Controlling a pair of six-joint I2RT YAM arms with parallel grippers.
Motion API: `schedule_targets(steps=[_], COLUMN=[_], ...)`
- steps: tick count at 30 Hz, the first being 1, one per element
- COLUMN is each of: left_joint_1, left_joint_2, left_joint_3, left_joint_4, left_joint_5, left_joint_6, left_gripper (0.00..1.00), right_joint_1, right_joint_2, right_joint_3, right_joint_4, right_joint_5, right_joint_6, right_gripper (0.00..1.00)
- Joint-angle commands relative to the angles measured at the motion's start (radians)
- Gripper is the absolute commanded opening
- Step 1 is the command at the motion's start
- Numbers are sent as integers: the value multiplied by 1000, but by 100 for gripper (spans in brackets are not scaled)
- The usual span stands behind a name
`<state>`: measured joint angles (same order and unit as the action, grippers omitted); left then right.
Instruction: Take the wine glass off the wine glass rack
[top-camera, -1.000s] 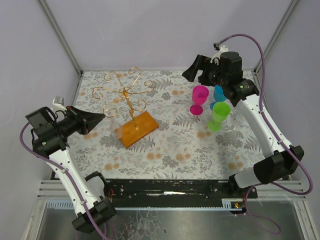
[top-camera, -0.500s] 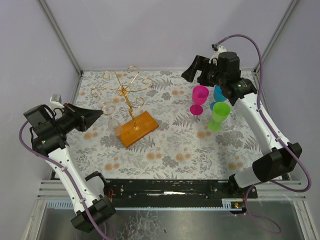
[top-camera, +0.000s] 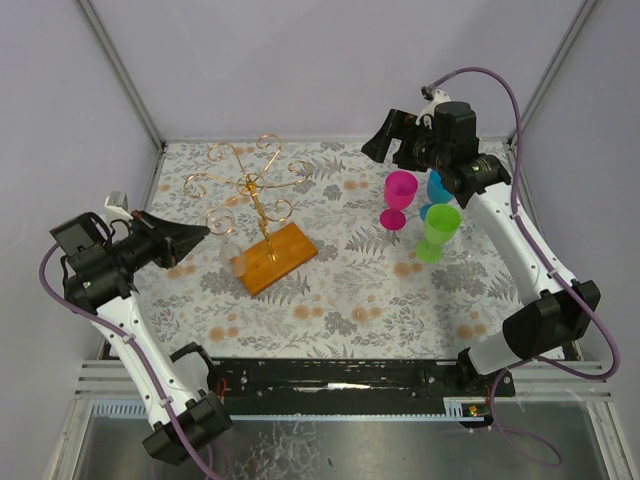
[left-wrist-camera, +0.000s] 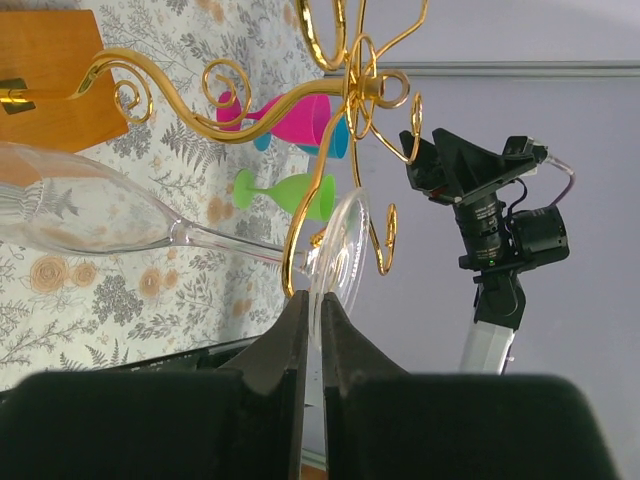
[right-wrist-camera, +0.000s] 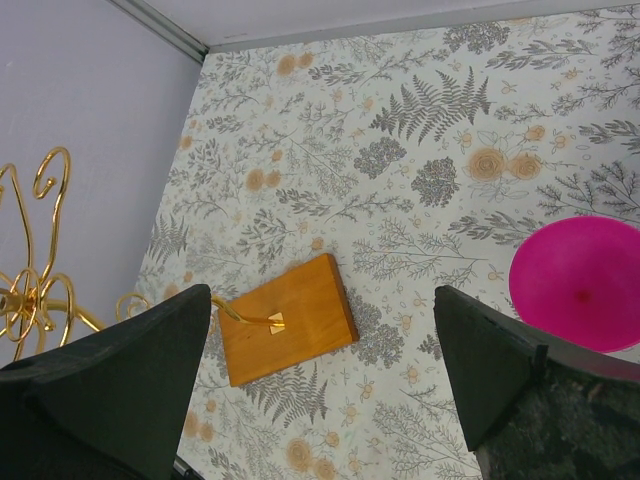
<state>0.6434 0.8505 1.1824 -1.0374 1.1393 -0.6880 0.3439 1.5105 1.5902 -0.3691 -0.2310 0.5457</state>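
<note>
The wine glass rack (top-camera: 252, 186) is a gold wire tree on an orange-brown wooden base (top-camera: 276, 256) at the left middle of the table. A clear wine glass (left-wrist-camera: 80, 212) hangs upside down from one of its arms, bowl near the base. My left gripper (left-wrist-camera: 312, 306) is shut on the rim of the glass's round foot (left-wrist-camera: 338, 258). The stem crosses a gold arm (left-wrist-camera: 296, 250) right beside the foot. In the top view the left gripper (top-camera: 204, 232) is at the rack's left side. My right gripper (right-wrist-camera: 322, 300) hangs open high over the table with nothing between its fingers.
Pink (top-camera: 399, 196), blue (top-camera: 438, 188) and green (top-camera: 437, 232) plastic goblets stand together at the right, under the right arm. The pink one (right-wrist-camera: 585, 282) shows beside the right finger. Enclosure walls close in the left, back and right sides.
The left gripper with the glass foot pulled a little to the left, away from the rack's middle, which swayed, then came back. The right gripper drifted slightly to the left.
</note>
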Motion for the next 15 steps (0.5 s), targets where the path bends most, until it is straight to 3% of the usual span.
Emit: schedule_targets(steps=[1,15], left_joint_1=[19,48], left_joint_2=[-14,3], left_joint_3=[37,57], left_joint_4=[-58,93], left_joint_5=[-16,-80], left_joint_6=[46,-80], left_gripper=[0,0], right_joint_1=[-3,-2], right_joint_2=[15,54], right_joint_3=[50,56], right_joint_4=[39,50], right_joint_5=[-37,-48], right_joint_6=[-15,-20], right_gripper=[99,99])
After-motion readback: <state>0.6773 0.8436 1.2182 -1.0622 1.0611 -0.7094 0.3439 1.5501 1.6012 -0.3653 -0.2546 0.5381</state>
